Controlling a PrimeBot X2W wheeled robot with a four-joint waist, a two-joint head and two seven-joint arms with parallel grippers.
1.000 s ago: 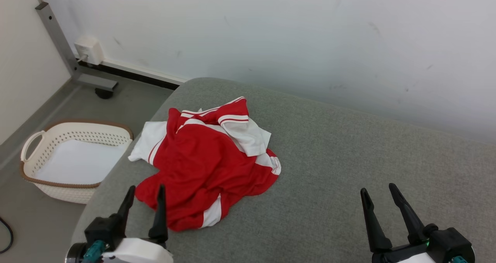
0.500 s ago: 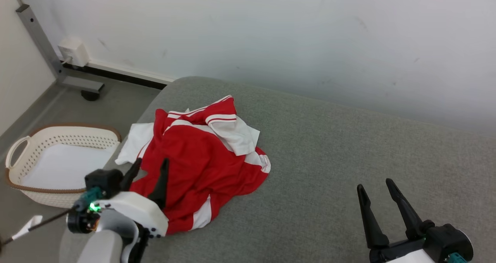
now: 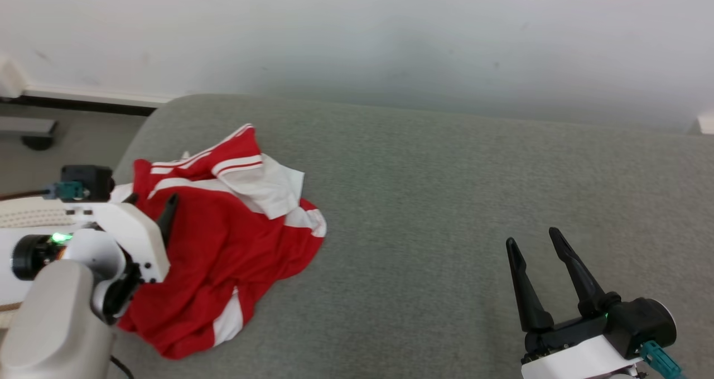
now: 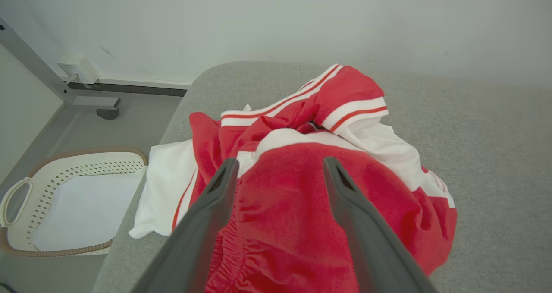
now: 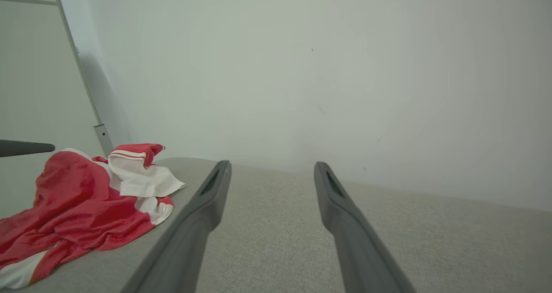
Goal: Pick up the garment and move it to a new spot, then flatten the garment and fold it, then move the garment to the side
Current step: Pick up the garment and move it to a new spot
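One garment [image 3: 223, 256], one basket [image 4: 26, 241]. My left fingers [image 4: 215, 206] hang wide open over the garment; my right fingers [image 3: 526, 289], wide open, hold nothing.

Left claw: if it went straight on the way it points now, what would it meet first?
Most likely the red and white garment: the open left claw points at its bunched red cloth on the grey cushion. The gap left between them is hard to judge.

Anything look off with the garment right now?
Only the garment: crumpled in a heap, not flat, its white part lying right at the grey cushion's left edge, above the basket. No spill or damage visible.
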